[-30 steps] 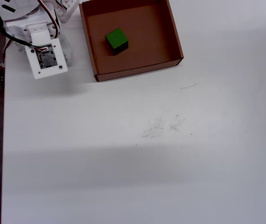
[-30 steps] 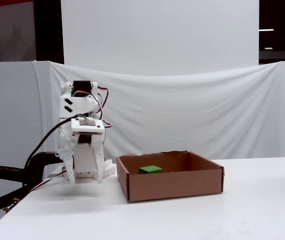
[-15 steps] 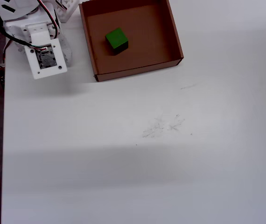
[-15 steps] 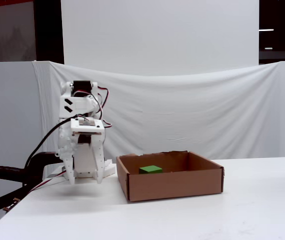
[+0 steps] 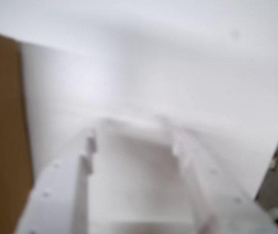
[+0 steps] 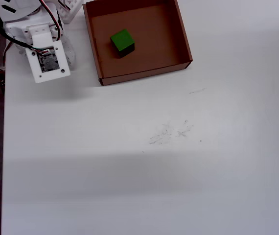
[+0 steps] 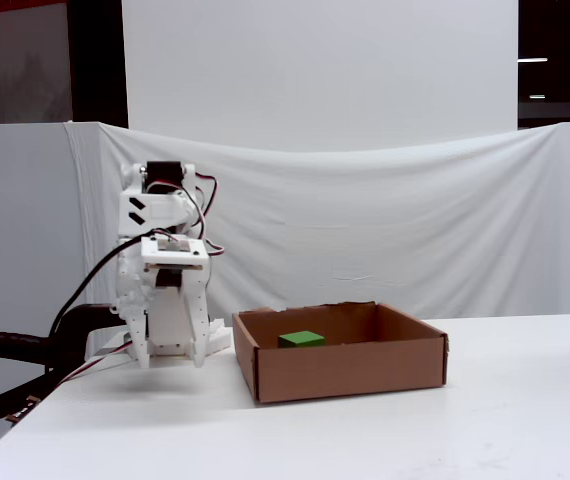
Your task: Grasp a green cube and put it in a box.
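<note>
1. Overhead view first: the green cube sits on the brown floor of the box, left of centre and a little toward the far wall, clear of every wall.
2. Same story from the fixed view: the green cube shows just above the front wall of the box, resting inside with nothing near it.
3. Nothing has shifted over the last second. Cube, box and arm hold exactly the same places in both the overhead and fixed views.
4. The arm is folded up beside the box on its left in the fixed view, well apart from the cube, hanging over the bare counter.
5. Wrist view is badly blurred: the claw points down at white counter, with a strip of the box wall at the left edge.
6. Its two fingers show a gap with only counter between them, so the claw looks parted and empty, though the blur leaves that a judgement.
7. My read: the placing is finished and the arm has parked. With all this stillness, the task looks complete, and no further move seems needed.
</note>
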`<move>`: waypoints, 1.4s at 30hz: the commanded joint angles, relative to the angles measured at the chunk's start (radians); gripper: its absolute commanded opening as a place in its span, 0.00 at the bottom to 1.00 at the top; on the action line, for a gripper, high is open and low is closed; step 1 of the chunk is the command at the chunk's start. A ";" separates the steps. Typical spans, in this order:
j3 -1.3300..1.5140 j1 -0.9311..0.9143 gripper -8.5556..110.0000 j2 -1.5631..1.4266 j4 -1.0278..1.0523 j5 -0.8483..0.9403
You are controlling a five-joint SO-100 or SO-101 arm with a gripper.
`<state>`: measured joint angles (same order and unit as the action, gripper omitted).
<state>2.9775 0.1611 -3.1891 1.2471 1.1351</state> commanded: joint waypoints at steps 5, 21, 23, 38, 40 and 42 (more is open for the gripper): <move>-0.006 0.003 0.25 0.008 -0.003 -0.002; -0.006 0.003 0.25 0.008 -0.003 -0.009; -0.006 0.003 0.25 0.008 -0.003 -0.009; -0.006 0.003 0.25 0.008 -0.006 -0.031; -0.006 0.003 0.25 0.008 -0.006 -0.035; -0.006 0.003 0.25 0.008 -0.008 -0.038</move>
<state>2.9775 0.1611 -3.1891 1.2471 1.0999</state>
